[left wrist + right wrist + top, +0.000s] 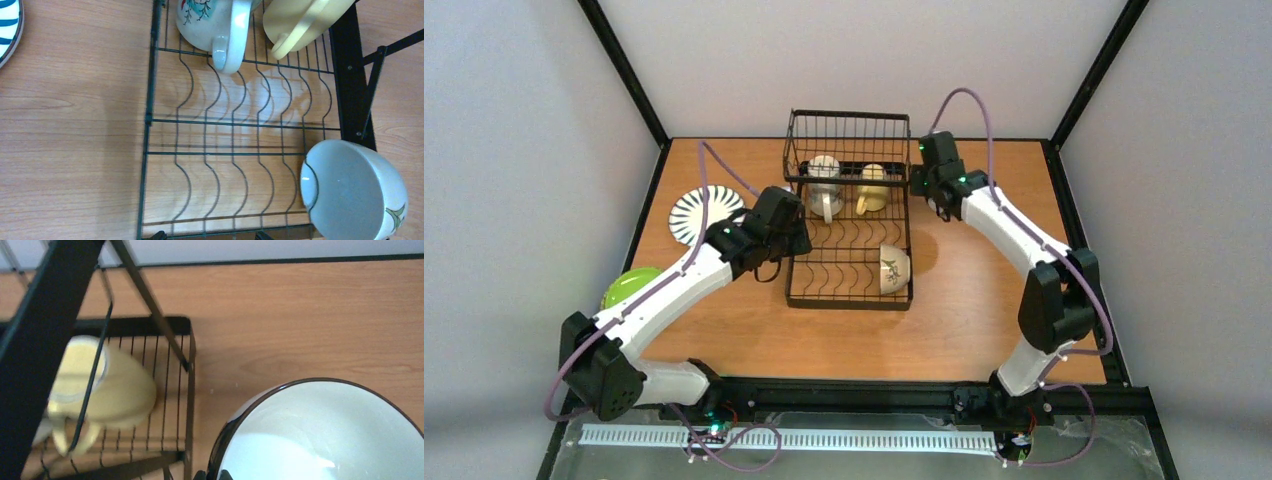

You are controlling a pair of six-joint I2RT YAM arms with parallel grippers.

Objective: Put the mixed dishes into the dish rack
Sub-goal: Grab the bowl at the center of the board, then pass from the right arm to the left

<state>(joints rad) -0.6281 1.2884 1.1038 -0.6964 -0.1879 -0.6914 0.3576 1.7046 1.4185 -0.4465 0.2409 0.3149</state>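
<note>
Dishes already sit in the black wire dish rack (848,270): cream mug (825,185), yellow mug (872,188), cream bowl (894,268). My right hand (212,476) pinches a dark-rimmed white bowl (320,440) by its rim, ready to slot in. My left hand (794,238) hangs spread, empty.

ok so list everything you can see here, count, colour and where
dish rack: one, black wire, mid-table
cream mug: one, cream, floral print, rack's far end
yellow mug: one, pale yellow, right of the cream mug
cream bowl: one, cream, leaf print, on edge at the rack's near right corner
striped plate: one, dark-and-white, on the table left of the rack
lime-green plate: one, partly under the left arm
white bowl: one, dark rim, at the right gripper
table: one, wood
left gripper: open, over the rack
right gripper: shut, apparently on the white bowl's rim
</note>
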